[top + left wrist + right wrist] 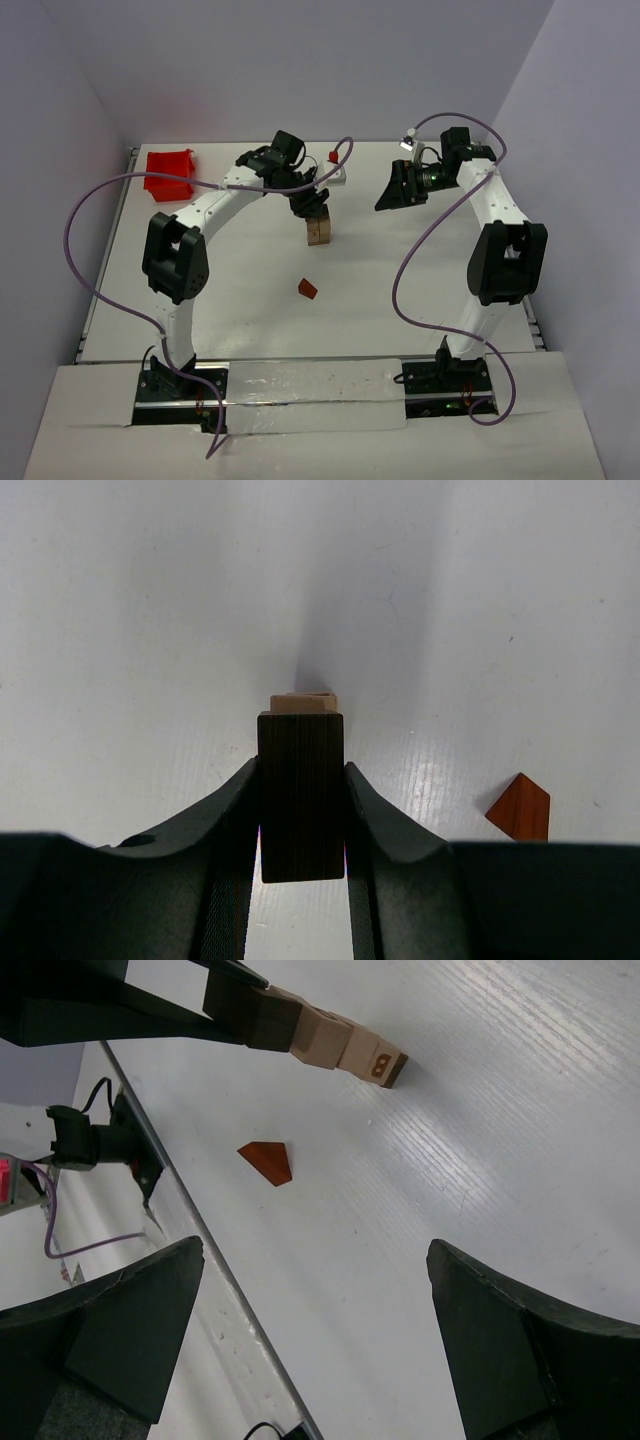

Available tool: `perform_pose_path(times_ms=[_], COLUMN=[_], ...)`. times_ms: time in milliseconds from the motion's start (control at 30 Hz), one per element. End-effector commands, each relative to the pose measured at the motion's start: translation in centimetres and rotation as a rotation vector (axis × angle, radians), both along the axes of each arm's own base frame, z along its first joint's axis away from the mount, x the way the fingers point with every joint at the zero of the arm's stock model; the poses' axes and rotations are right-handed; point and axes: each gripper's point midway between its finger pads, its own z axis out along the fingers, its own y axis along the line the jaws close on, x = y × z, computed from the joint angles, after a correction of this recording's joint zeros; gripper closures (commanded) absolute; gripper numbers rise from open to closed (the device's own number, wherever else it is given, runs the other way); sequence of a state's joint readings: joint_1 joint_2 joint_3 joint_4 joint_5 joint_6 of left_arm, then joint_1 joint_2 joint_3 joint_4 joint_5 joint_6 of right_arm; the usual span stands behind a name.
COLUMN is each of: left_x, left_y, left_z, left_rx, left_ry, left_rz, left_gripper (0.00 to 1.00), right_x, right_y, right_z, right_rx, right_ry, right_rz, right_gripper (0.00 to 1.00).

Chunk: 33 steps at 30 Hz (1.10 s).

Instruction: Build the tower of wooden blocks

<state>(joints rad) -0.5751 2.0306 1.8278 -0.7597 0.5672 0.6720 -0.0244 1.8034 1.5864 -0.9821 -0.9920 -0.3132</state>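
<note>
left fingers (232,815) clamp dark block (300,795), wedge (520,808) apart

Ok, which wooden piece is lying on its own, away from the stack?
The reddish-brown wedge: it lies alone on the table, apart from the stacked column.

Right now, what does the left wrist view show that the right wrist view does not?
Only the left wrist view: the left gripper from close, its fingers pressed against both sides of the dark block, seen from above.
Only the right wrist view: the tower from the side, with tan blocks and a brown bottom block below the dark one, and the right gripper open, holding nothing.
Both: the dark block, the wedge lying apart from the tower, and the white table.
</note>
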Motion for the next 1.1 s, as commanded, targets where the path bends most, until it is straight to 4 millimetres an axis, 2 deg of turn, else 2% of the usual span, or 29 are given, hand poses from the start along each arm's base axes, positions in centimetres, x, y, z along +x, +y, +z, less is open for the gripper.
perform_pose_path(times_ms=[0,1067], left_x=[0.57,0.65], left_y=[-1.33,-1.49], left_z=[1.56,1.05], left_rx=[-0.062,-0.059], left_ry=[-0.024,-0.016], left_rz=[-0.031,-0.042], left_gripper=[0.85,0.79], right_x=[0.51,0.51], right_y=[0.38,0.59], right_z=[1.52,1.20], right_rx=[0.011,-0.002], right_ry=[-0.058,-0.057], right_rz=[0.023,0.029], right_gripper=[0.00,0.00])
